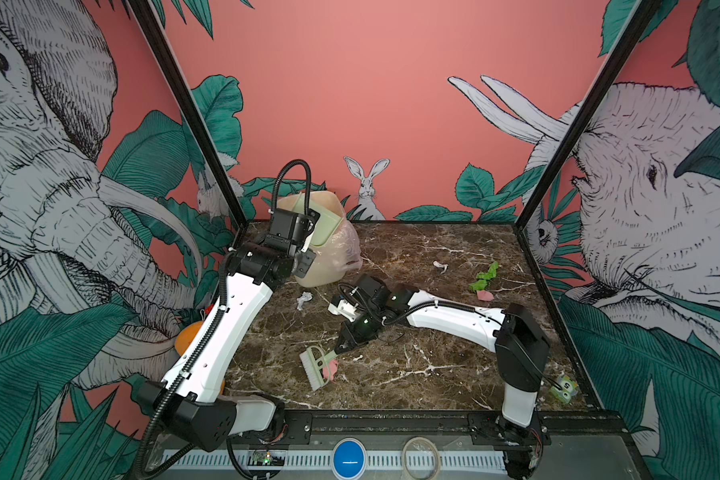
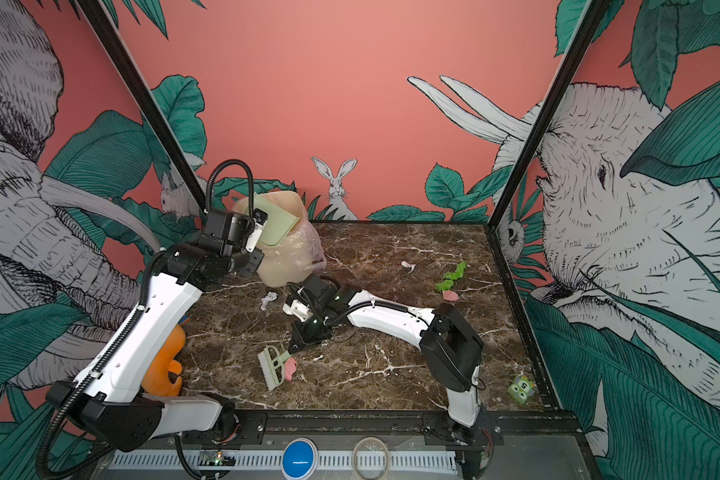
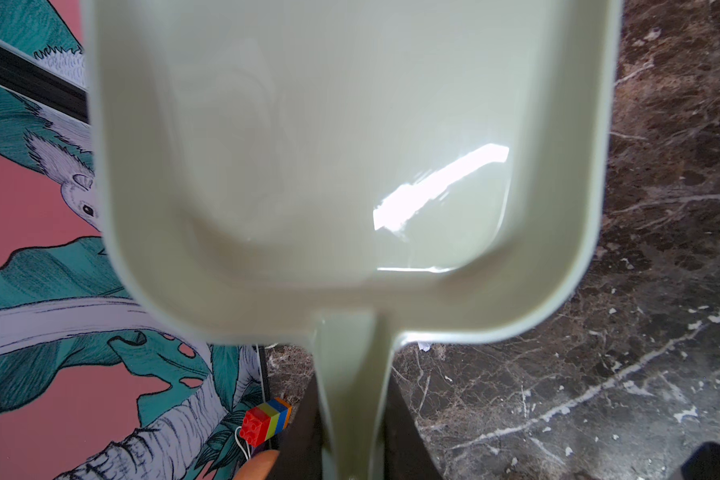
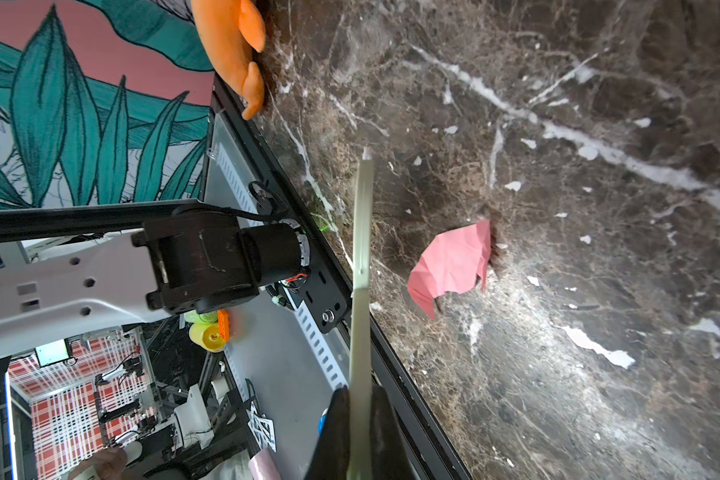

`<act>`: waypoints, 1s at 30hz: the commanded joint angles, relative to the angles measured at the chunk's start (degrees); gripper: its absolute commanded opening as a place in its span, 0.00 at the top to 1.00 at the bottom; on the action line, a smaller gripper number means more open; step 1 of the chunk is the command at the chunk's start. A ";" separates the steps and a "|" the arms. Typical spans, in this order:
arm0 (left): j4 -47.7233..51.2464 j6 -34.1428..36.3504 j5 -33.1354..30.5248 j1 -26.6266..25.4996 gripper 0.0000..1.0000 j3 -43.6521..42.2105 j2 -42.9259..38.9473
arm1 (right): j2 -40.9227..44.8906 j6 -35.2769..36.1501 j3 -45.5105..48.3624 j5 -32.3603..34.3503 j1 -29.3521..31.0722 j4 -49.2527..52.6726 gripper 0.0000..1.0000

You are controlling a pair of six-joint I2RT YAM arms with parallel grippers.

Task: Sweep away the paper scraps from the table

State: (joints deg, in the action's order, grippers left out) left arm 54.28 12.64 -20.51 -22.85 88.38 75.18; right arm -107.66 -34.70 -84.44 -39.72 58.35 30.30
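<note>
The dustpan is clamped in the left jaws at the bin, upper centre-left. The brush is clamped in the right jaws, lower centre, beside a pink scrap. Other scraps are scattered across the tabletop's centre and right.

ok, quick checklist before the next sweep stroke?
1. Brush grip: right gripper shut on the brush handle. ok
2. Pan grip: left gripper shut on the dustpan handle. ok
3. Pan emptied: nothing in it in the left wrist view. ok
4. Pan placed to catch: it is up at the bin, away from the brush. not ok
5. Target lined up: pink scrap lies beside the brush head. ok
6. Cleared: the table has a green scrap and a white scrap on it. not ok
</note>
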 commanded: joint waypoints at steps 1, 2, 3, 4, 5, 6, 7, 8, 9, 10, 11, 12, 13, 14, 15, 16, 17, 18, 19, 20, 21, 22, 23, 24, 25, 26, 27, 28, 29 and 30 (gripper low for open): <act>0.55 -1.31 0.83 -0.18 0.86 -1.14 -2.04 | 0.42 -0.51 0.76 1.13 -0.11 0.72 1.00; 0.50 -1.31 0.89 -0.18 0.87 -1.14 -2.03 | 0.83 -0.31 1.31 1.76 -0.39 1.32 1.00; 0.50 -1.33 0.91 -0.18 0.87 -1.27 -2.05 | 1.40 -0.33 2.12 2.28 -0.65 1.57 1.00; 0.51 -1.32 0.91 -0.19 0.86 -1.28 -2.05 | 2.25 -0.36 3.15 2.92 -1.07 1.60 1.00; 0.40 -1.34 0.91 -0.18 0.86 -1.43 -2.12 | 3.14 -0.41 4.42 3.29 -1.66 1.47 1.00; 0.23 -1.31 0.91 -0.18 0.86 -1.66 -2.14 | 3.92 -0.61 5.55 3.45 -2.18 1.30 1.00; 0.02 -1.31 0.91 -0.20 0.86 -1.88 -2.14 | 4.89 -0.77 6.96 3.83 -2.97 1.17 1.00; -0.05 -1.35 0.92 -0.18 0.86 -2.02 -2.03 | 5.77 -0.72 8.22 4.24 -3.67 1.32 1.00; -0.13 -1.37 0.91 -0.18 0.86 -2.14 -1.97 | 6.61 -0.60 8.84 4.53 -4.33 1.61 1.00; -0.14 -1.39 1.00 -0.18 0.86 -2.24 -1.96 | 7.72 -0.48 11.36 4.90 -5.19 1.92 1.00; -0.14 -1.48 1.06 -0.18 0.86 -2.29 -1.96 | 8.91 -0.34 12.76 5.22 -6.05 2.28 1.00; -0.14 -1.53 1.14 -0.18 0.86 -2.41 -2.01 | 9.87 -0.22 13.75 5.53 -6.93 2.68 1.00; -0.15 -1.57 1.17 -0.18 0.86 -2.51 -2.05 | 11.16 0.01 15.16 5.78 -8.01 3.20 1.00; -0.20 -1.57 1.24 -0.18 0.86 -2.55 -2.14 | 12.50 0.28 16.42 6.06 -9.14 3.64 1.00; -0.23 -1.65 1.25 -0.18 0.86 -2.68 -2.22 | 13.65 0.49 17.47 6.27 -10.14 4.22 1.00; -0.14 -1.66 1.26 -0.18 0.86 -2.67 -2.24 | 14.93 0.90 18.54 6.63 -11.33 5.08 1.00; -0.15 -1.62 1.18 -0.18 0.86 -2.68 -2.40 | 15.45 1.39 19.50 6.95 -12.48 5.92 1.00; -0.07 -1.63 1.18 -0.22 0.86 -2.69 -2.40 | 17.65 1.83 20.26 7.39 -13.55 6.83 1.00; 0.02 -1.53 1.18 -0.18 0.86 -2.60 -2.49 | 18.77 2.36 21.07 8.00 -14.76 7.80 1.00; 0.08 -1.57 1.18 -0.18 0.86 -2.70 -2.49 | 19.67 2.88 21.55 8.57 -15.83 8.81 1.00; 0.12 -1.54 1.18 -0.18 0.86 -2.77 -2.57 | 20.29 3.34 21.77 8.81 -16.55 9.66 1.00; 0.11 -1.55 1.18 -0.18 0.86 -2.77 -2.58 | 20.82 3.81 21.69 9.07 -17.28 10.47 1.00; 0.12 -1.57 1.17 -0.18 0.86 -2.82 -2.67 | 21.20 4.17 21.24 9.26 -17.55 11.18 1.00; 0.07 -1.65 1.16 -0.18 0.86 -2.94 -2.75 | 21.34 4.49 20.56 9.31 -17.65 11.73 1.00; 0.08 -1.72 1.16 -0.24 0.86 -2.94 -2.84 | 21.43 4.76 19.62 9.09 -17.65 12.14 1.00; 0.10 -1.74 1.12 -0.13 0.86 -3.13 -2.92 | 21.52 5.06 18.77 8.62 -17.55 12.15 1.00; 0.07 -1.83 1.17 -0.18 0.86 -3.16 -3.06 | 21.74 4.80 18.09 7.88 -17.33 11.56 1.00; 0.05 -1.92 1.09 -0.18 0.86 -3.35 -3.31 | 21.95 3.93 17.68 7.24 -16.90 10.12 1.00; 0.11 -1.99 1.00 -0.18 0.86 -3.45 -3.52 | 22.07 2.64 17.33 6.43 -16.38 8.40 1.00; 0.20 -2.09 1.07 -0.13 0.86 -3.60 -3.78 | 22.05 1.52 17.06 5.76 -15.90 6.45 1.00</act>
State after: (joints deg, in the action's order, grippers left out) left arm 54.13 11.79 -19.92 -22.85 85.54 73.93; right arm -86.94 -31.83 -65.65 -32.40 41.25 39.72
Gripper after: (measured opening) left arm 0.195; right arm 0.066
